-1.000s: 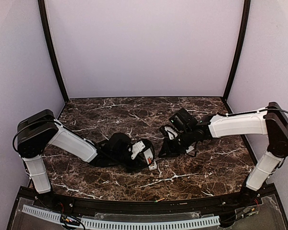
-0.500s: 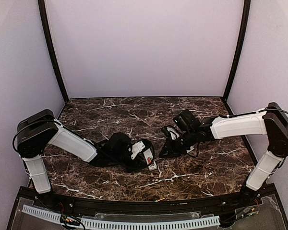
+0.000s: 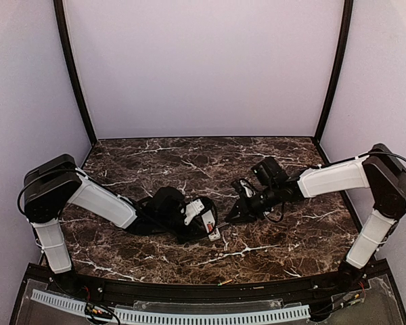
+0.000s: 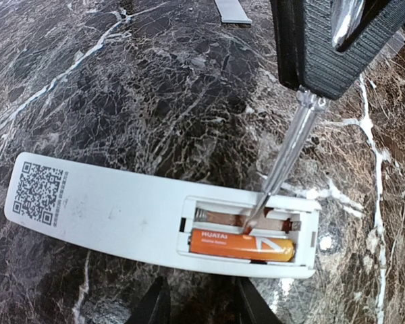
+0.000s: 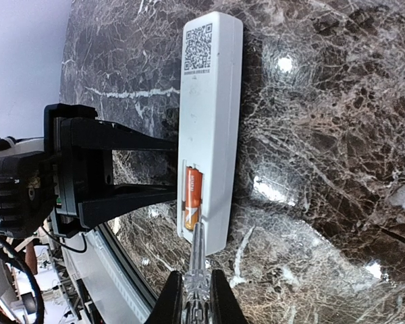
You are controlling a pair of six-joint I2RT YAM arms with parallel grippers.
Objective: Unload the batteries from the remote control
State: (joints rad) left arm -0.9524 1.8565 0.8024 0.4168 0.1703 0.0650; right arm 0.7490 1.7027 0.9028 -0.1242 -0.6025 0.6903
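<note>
White plastic, back upward, near the middle of the counter (image 3: pixel 155 156) and a little toward its near edge: the remote control (image 4: pixel 121 209). Lies straight ahead of the left gripper (image 4: pixel 199 307), one long side against that pincer's fingertips (image 4: pixel 155 305). Partly spread there, pinching nothing, only meeting the handset's edge. At the handset's recess end, the right gripper (image 5: pixel 196 297), pressed together on a thin grey stick (image 4: pixel 290 148). Reaches with the stick's tip down into the open recess, into the bare slot beside the one orange battery (image 4: pixel 241 244) on view, right at that battery's side; cannot tell whether touching. To the right, apart from the handset, a flat pale cover piece (image 4: pixel 232 11).
</note>
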